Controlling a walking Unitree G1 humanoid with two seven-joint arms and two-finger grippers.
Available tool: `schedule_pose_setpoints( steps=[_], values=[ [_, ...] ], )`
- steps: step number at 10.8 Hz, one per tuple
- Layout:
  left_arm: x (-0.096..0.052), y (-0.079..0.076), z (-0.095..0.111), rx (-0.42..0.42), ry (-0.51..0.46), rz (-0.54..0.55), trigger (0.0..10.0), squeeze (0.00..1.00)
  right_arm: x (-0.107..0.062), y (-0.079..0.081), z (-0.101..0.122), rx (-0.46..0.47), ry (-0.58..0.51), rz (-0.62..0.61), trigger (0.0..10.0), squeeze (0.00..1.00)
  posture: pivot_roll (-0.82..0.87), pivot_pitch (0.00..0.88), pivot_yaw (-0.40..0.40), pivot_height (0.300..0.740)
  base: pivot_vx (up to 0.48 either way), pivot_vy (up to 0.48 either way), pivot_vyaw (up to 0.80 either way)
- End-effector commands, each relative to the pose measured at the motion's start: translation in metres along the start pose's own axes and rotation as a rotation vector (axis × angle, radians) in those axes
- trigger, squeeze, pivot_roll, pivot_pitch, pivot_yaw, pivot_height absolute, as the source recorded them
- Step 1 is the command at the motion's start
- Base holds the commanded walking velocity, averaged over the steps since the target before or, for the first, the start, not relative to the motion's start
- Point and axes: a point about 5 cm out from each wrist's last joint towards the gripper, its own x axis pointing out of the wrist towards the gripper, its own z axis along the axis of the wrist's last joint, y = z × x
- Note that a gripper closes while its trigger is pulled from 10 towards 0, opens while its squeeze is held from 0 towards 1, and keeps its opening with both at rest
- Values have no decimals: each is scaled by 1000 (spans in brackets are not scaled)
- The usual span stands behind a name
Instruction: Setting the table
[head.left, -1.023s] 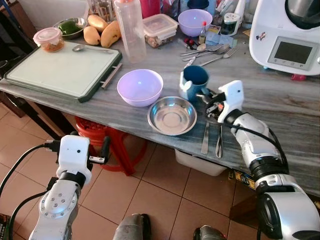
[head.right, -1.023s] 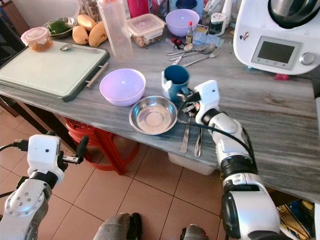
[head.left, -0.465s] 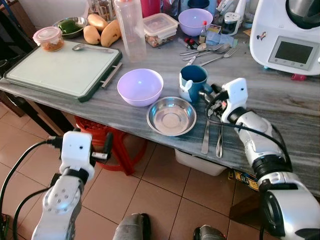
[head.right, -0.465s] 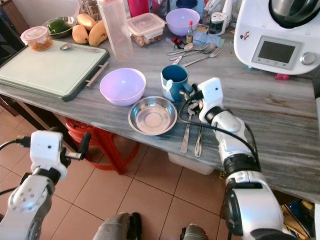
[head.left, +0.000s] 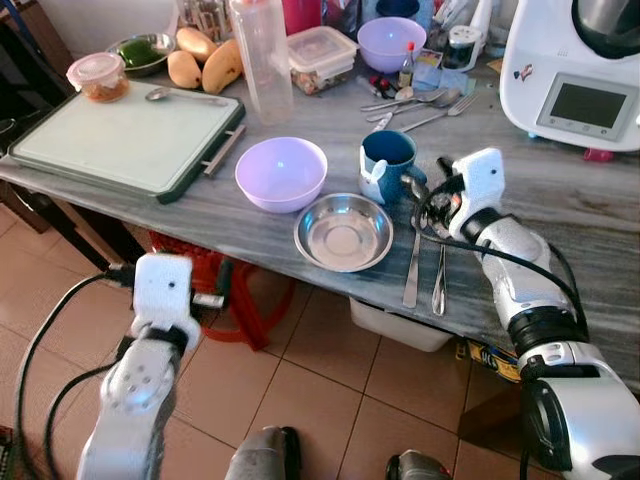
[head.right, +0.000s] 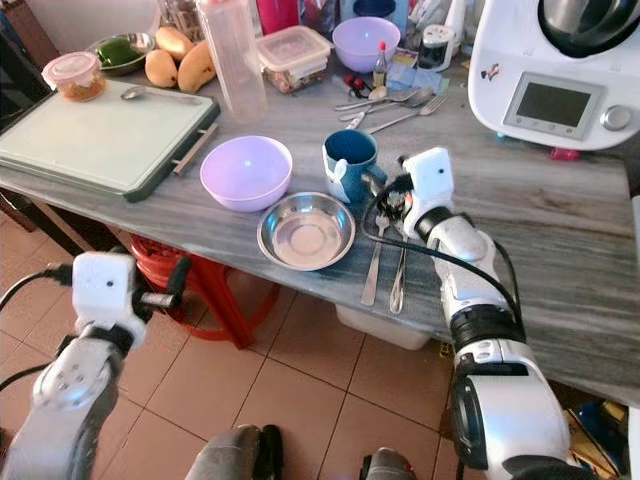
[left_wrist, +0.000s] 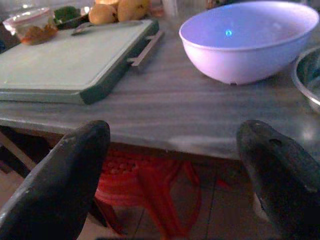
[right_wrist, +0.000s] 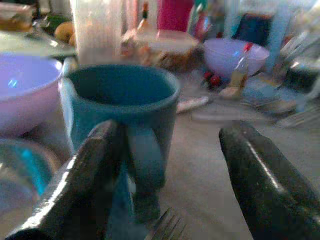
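A blue mug (head.left: 388, 163) stands on the grey table (head.left: 560, 200), with a steel bowl (head.left: 343, 231) in front of it and a purple bowl (head.left: 280, 172) to its left. A fork (head.left: 411, 262) and a spoon (head.left: 439, 270) lie side by side right of the steel bowl. My right gripper (head.left: 430, 195) hovers just right of the mug, open. In the right wrist view the mug's handle (right_wrist: 145, 165) faces the gap between the fingers (right_wrist: 85, 185). My left gripper (left_wrist: 172, 132) is open, level with the table's front edge and pointing at the purple bowl (left_wrist: 247, 42).
A green-rimmed cutting board (head.left: 125, 135) covers the table's left. Behind are mangoes (head.left: 205, 62), a clear bottle (head.left: 262, 60), food containers, another purple bowl (head.left: 390, 42), loose cutlery (head.left: 415, 105) and a white kitchen machine (head.left: 575, 70). A red stool (head.left: 215, 280) stands under the table.
My right gripper has drawn back a little to the right, away from the mug. My left gripper has barely moved.
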Motion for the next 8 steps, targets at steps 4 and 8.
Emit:
schedule_pose_setpoints(
  steps=[4, 8],
  values=[
    [17, 10, -12, 11, 8, 163, 10000, 0, -25, 2, 16, 25, -138, -116, 10000, 1000, 76, 0, 27, 740, 0, 0, 0],
    [32, 18, -18, -2, -35, 290, 10000, 0, -69, 37, -3, 151, -86, -274, 10000, 133, 51, 0, 20, 740, 0, 0, 0]
  ],
)
